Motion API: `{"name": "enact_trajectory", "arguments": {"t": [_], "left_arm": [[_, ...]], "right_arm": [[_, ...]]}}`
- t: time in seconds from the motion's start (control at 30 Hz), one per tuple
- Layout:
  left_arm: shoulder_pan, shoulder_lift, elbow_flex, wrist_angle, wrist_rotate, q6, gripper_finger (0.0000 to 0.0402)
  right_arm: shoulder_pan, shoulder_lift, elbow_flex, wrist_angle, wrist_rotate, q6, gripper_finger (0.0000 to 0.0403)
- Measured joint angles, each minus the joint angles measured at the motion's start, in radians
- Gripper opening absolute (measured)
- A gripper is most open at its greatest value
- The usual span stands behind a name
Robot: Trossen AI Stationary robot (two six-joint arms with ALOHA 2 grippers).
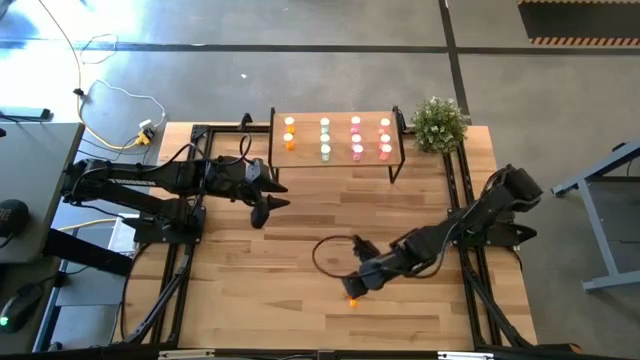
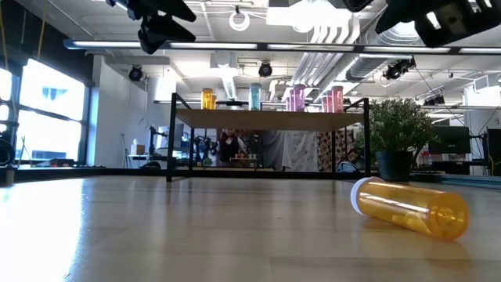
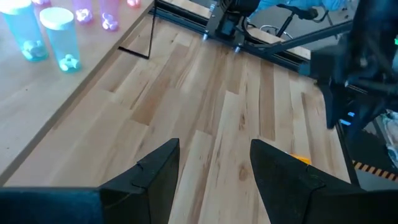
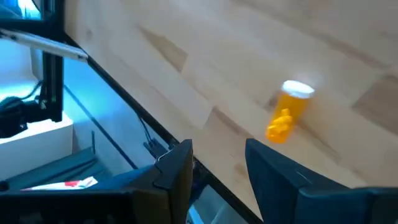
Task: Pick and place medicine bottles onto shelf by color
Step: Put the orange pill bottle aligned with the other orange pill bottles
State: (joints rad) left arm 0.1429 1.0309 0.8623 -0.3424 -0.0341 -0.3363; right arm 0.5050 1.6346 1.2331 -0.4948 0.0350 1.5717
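No label reads on the orange bottle (image 4: pixel 289 112) lying on its side, below my right gripper (image 4: pixel 217 163), fingers apart, empty.

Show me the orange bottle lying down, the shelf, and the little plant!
orange bottle (image 2: pixel 411 208), low view, middle of its side.
shelf (image 1: pixel 338 157), high view, front edge of the board.
plant (image 1: pixel 439 123), high view, middle of the leaves.

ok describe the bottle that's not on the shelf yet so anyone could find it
On the wooden table, look at the near half, away from the shelf at the far edge. Beside the right pincer lies an orange bottle with a white cap, the only one tipped on its side on the tabletop.
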Motion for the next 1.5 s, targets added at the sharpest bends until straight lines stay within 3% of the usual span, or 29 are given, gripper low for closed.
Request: {"name": "enact_trajectory", "arguments": {"t": [0.43, 1.0, 1.23, 1.5], "left_arm": [[-0.001, 0.000, 0.000, -0.013, -0.003, -0.002, 0.0186], [-0.001, 0.000, 0.000, -0.031, -0.003, -0.002, 0.0186], [-0.001, 0.000, 0.000, -0.037, -0.003, -0.002, 0.0186], [0.000, 0.000, 0.000, -0.040, -0.003, -0.002, 0.0186]], "right_arm": [[0.056, 0.254, 0.056, -0.019, -0.070, 0.118, 0.0139], [0.064, 0.316, 0.056, -0.026, 0.016, 0.157, 0.0139], [0.064, 0.365, 0.056, 0.009, -0.012, 0.159, 0.0138], [0.064, 0.371, 0.058, 0.003, -0.021, 0.143, 0.0078]]}}
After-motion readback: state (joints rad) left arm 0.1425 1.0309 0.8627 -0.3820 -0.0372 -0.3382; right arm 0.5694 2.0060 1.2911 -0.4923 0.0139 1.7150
